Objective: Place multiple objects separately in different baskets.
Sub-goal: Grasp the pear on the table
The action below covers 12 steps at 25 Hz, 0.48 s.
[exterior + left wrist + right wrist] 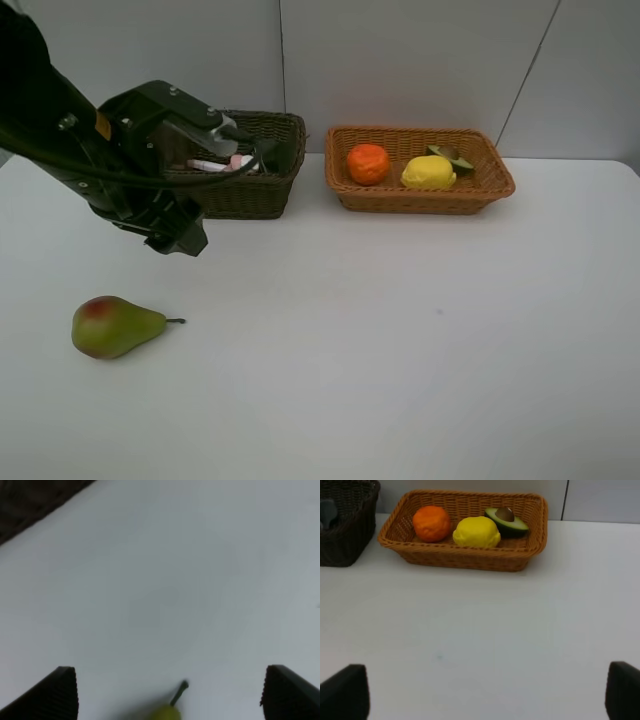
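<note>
a pear lies on its side on the white table at the near left, stem pointing right, touching nothing. above and behind it the left arm reaches in from the left edge, and in its wrist view the left gripper hangs over bare table with jaws spread wide and nothing between them, only the pear's stem tip showing near the frame's edge. behind the arm stands the dark basket, partly hidden; pink and white items show inside, too covered to name. to its right, apart from it, sits the tan basket holding an orange, a lemon just beside it, and an avocado half behind the lemon. the right gripper faces that basket from well back, jaws spread and empty.
</note>
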Each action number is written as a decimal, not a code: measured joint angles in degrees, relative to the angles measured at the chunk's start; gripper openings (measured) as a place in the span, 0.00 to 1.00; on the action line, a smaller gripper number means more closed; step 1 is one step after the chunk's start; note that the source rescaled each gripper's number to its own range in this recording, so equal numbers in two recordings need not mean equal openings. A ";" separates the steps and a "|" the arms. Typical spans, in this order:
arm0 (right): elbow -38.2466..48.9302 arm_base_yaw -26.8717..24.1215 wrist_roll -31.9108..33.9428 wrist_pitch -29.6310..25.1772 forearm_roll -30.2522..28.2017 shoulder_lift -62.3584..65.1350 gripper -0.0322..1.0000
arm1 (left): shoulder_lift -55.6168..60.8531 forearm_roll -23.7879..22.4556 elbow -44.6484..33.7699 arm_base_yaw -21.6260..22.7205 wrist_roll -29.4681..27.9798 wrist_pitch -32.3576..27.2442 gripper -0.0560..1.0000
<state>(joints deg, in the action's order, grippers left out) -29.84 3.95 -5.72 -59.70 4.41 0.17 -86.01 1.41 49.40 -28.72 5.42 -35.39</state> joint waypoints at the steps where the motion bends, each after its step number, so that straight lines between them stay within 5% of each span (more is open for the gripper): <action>1: 0.00 0.00 0.00 0.00 0.00 0.00 1.00 | 0.62 -0.47 -1.14 0.21 -0.19 -0.68 0.97; 12: 0.00 0.00 0.00 0.00 0.00 0.00 1.00 | 3.54 -9.96 -3.33 0.53 10.47 -21.21 0.97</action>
<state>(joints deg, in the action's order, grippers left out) -29.84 3.95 -5.72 -59.70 4.41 0.17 -82.47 -8.55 46.08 -28.19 15.89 -56.60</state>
